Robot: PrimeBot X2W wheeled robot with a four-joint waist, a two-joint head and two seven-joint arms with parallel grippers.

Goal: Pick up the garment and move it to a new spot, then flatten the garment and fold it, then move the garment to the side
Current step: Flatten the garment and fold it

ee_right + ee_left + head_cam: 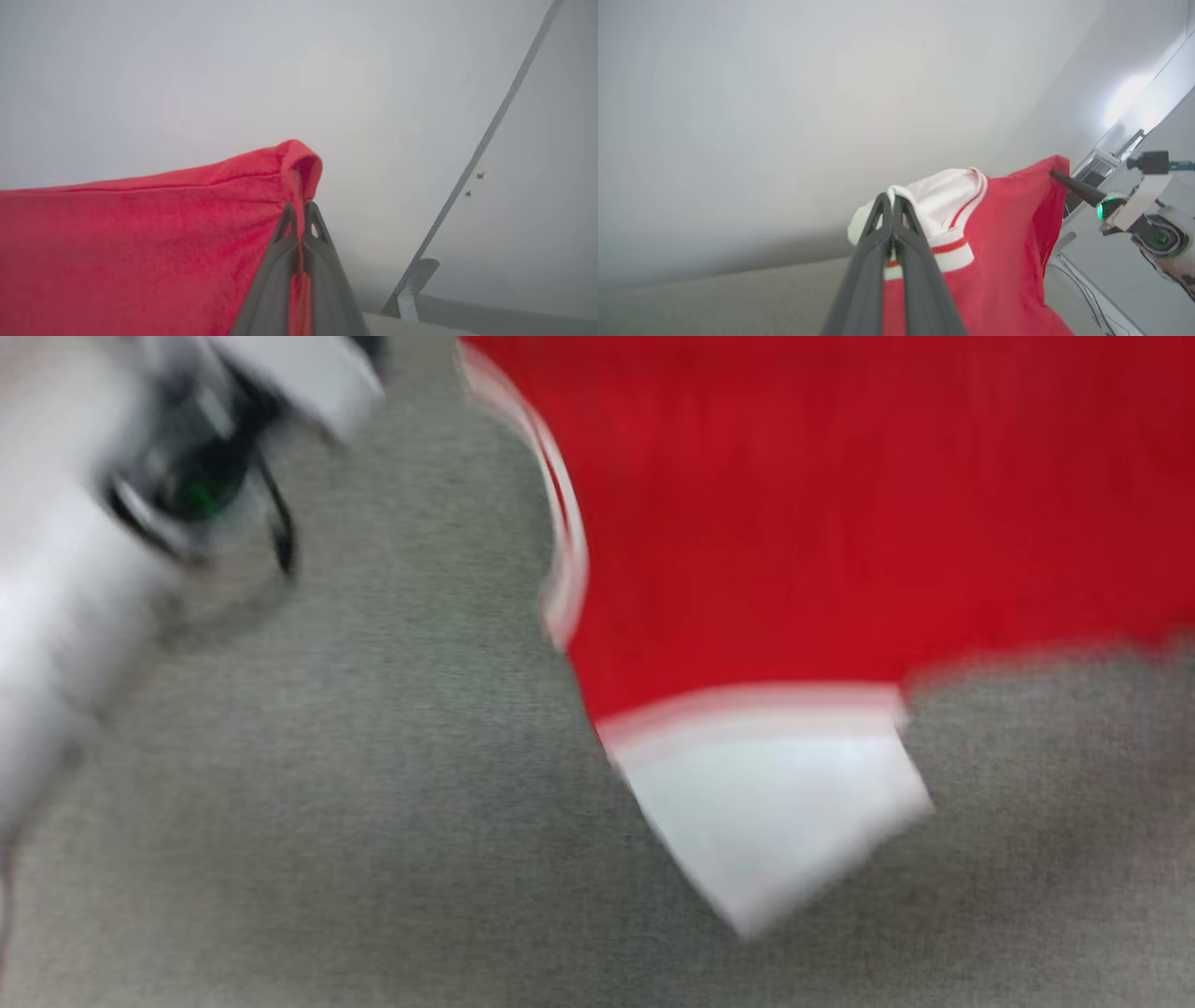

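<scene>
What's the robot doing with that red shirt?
The robot is holding the red shirt up with both grippers. Its left gripper is pinched shut on the white sleeve, and its right gripper is pinched shut on a red edge further along. The shirt hangs stretched between them above the grey surface, not laid out flat or folded yet. The head view is blurry, so finer details are hard to make out.
</scene>
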